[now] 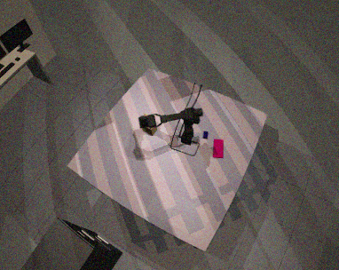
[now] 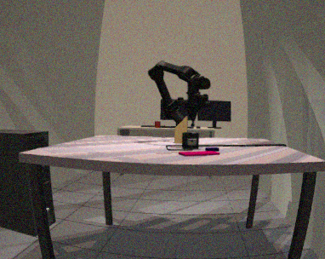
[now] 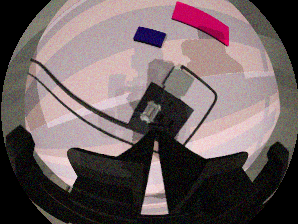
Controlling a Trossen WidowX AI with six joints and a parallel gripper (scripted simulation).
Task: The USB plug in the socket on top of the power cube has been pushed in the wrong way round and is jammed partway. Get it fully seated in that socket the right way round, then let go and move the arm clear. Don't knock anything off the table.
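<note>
Wrist view: the gripper (image 3: 154, 141) points down at the power cube (image 3: 161, 115), whose dark top face fills the space just past the fingertips; a pale rectangular socket area with the USB plug (image 3: 152, 111) sits on that face.
Fingers: nearly closed, with only a thin gap, and holding nothing; the USB plug is in plain view on the cube's top face, beyond and below the fingertips.
Plug position: on top of the cube, beyond and below the fingertips, not off to either side.
Key relation: the plug's axis runs along the gripper's approach line, straight down into the cube, so the coming move once it is gripped is probably a twist about that vertical axis and then a push down. How far the plug is turned or seated cannot be read here.
Cable: a thin dark cable (image 3: 206, 92) loops around the cube on the table (image 3: 100, 43) and trails away to the left.
Top view: shows the arm (image 1: 172, 117) reaching out from its base (image 1: 187, 135) to the cube (image 1: 151, 130), which the wrist covers from above.
Exterior view: shows the height relation missing elsewhere, with the gripper (image 2: 191, 121) dropping onto the cube (image 2: 190, 140) from above.
Bystanders: a pink block (image 3: 201, 22) and a small blue block (image 3: 149, 36) lie on the side away from the base, well apart from the cube.
Risk: a wide wrist turn could drag the cable.
</note>
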